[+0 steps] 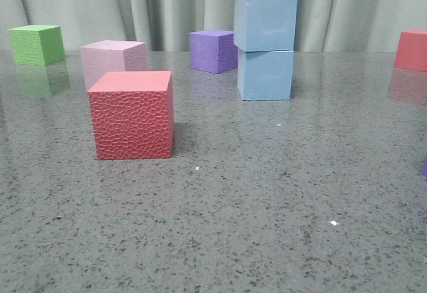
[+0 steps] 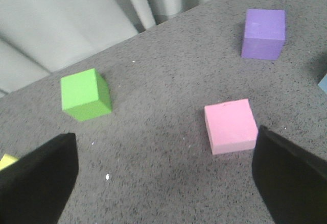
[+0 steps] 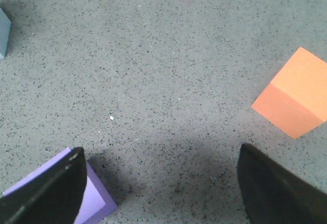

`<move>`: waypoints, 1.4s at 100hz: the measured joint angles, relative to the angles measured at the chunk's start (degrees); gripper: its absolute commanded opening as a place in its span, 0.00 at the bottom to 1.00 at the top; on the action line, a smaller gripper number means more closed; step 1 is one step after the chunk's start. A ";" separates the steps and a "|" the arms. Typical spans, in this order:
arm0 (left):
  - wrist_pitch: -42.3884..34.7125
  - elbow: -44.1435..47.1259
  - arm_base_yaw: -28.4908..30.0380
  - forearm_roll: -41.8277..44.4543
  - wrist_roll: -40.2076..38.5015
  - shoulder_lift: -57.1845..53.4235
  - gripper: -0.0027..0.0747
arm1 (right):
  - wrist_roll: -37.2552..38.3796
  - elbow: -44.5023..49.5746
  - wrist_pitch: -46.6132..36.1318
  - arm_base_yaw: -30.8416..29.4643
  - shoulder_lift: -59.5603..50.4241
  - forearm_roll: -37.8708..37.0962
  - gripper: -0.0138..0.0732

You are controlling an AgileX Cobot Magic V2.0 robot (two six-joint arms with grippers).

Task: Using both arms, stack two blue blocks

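Observation:
In the front view the two blue blocks stand stacked at the back of the table. The upper block [image 1: 265, 23] rests on the lower block [image 1: 265, 74], turned slightly off its edges. Neither arm shows in that view. My left gripper [image 2: 163, 183] hangs open over bare table, with a pink cube [image 2: 231, 126] just ahead of its one finger. A blue corner [image 2: 323, 83] peeks in at that view's edge. My right gripper [image 3: 161, 191] is open over bare table too, holding nothing. A blue-grey block edge [image 3: 3, 32] shows at the frame's side.
On the grey speckled table [image 1: 267, 206] stand a red cube [image 1: 132, 114], pink cube [image 1: 113, 59], green cube [image 1: 37, 44], purple cube [image 1: 213, 51] and another red cube [image 1: 411, 50]. By the right gripper lie a purple cube [image 3: 94, 196] and an orange cube [image 3: 294, 94].

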 measured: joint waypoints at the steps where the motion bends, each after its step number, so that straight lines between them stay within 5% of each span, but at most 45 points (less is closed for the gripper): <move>1: -0.58 0.57 0.00 0.00 -0.02 0.00 0.89 | 0.00 0.00 0.00 0.00 0.00 0.00 0.85; 72: -21.23 56.47 1.91 0.00 -6.83 -42.03 0.89 | 0.00 0.00 0.00 0.00 0.00 0.00 0.85; 96: -23.31 63.79 1.91 0.00 -9.46 -48.79 0.89 | 0.00 0.00 0.00 0.00 0.00 0.00 0.85; 140: -25.11 64.18 1.91 0.00 -9.84 -49.21 0.89 | 0.00 0.00 0.59 0.00 0.00 0.00 0.85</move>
